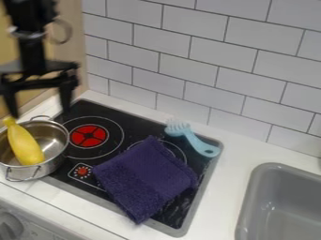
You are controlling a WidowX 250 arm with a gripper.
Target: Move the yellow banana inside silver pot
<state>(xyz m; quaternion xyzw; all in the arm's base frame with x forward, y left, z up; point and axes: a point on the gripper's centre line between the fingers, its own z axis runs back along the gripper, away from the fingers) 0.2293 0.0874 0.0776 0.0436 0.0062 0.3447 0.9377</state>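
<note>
The gripper (39, 108) hangs at the upper left, its two fingers spread wide apart with nothing between them. Below it, the yellow banana (25, 144) lies in the silver pot (55, 149), its tip resting up at the pot's back rim and its thick end down toward the front. The pot stands at the left edge of the black stove, partly over the counter. The left fingertip is just above the banana's tip; whether they touch, I cannot tell.
A purple cloth (145, 178) covers the front right of the stove (128, 117). Behind it lies a light blue brush (193, 138). A grey sink (276, 206) is at the lower right, and a tiled wall (188, 61) rises behind the counter.
</note>
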